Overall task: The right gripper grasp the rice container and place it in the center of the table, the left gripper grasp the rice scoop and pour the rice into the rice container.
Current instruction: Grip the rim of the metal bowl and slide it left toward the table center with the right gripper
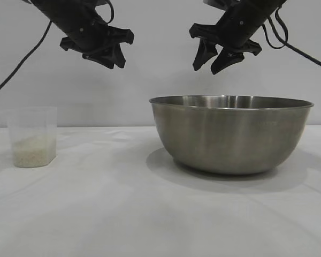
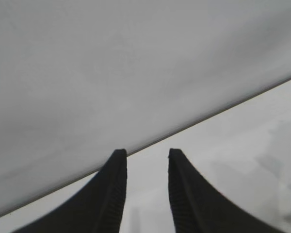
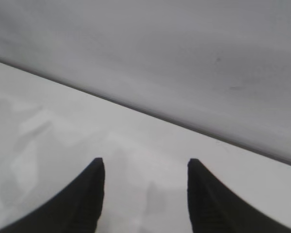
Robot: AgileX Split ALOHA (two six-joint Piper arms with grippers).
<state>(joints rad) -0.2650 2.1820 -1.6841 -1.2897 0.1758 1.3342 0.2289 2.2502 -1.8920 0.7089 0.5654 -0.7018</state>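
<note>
The rice container (image 1: pixel 232 134), a large steel bowl, stands on the white table (image 1: pixel 123 214) right of centre. The rice scoop (image 1: pixel 33 136), a translucent cup, stands at the far left with rice (image 1: pixel 34 150) in its lower part. My right gripper (image 1: pixel 209 61) hangs open and empty in the air above the bowl's left rim. My left gripper (image 1: pixel 115 58) hangs open and empty high up, between scoop and bowl. The left wrist view shows open fingers (image 2: pixel 109 194) over bare cloth; the right wrist view shows open fingers (image 3: pixel 89 194) over bare cloth. Neither wrist view shows bowl or scoop.
A plain grey wall stands behind the table. Black cables (image 1: pixel 21 61) trail from both arms. The cloth between scoop and bowl bears nothing.
</note>
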